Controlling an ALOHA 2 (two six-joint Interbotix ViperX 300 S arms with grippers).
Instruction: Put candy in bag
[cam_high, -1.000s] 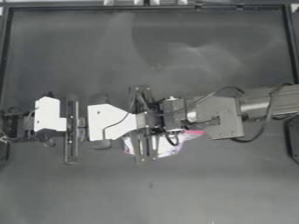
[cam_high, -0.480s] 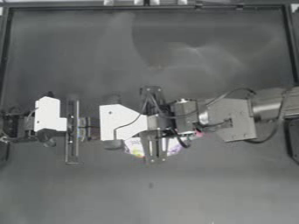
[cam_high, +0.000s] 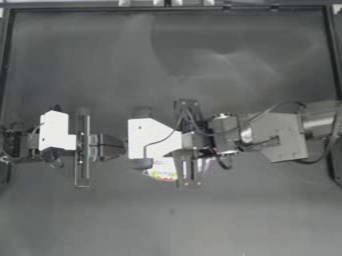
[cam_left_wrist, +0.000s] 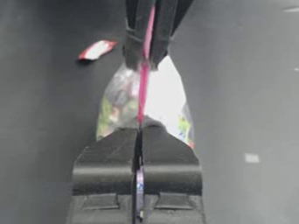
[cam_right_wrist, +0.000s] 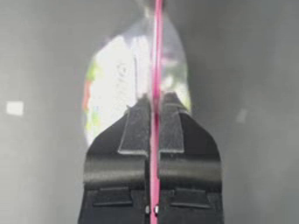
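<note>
The candy (cam_left_wrist: 97, 49), a small red-and-white wrapped sweet, lies on the table (cam_high: 200, 70) beside the bag (cam_left_wrist: 158, 105). That clear zip pouch, yellow and pink sweets inside, hangs mid-table, its pink strip clenched between left hand (cam_left_wrist: 139, 131) and right hand (cam_right_wrist: 155, 103).

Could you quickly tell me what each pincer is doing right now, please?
Left pincer: closed on the bag's pink strip.
Right pincer: closed on the same strip, close beside the left pincer.

Clear pink-stripped bag (cam_left_wrist: 146, 105) upright; red-white candy (cam_left_wrist: 96, 49) nearby on table
</note>
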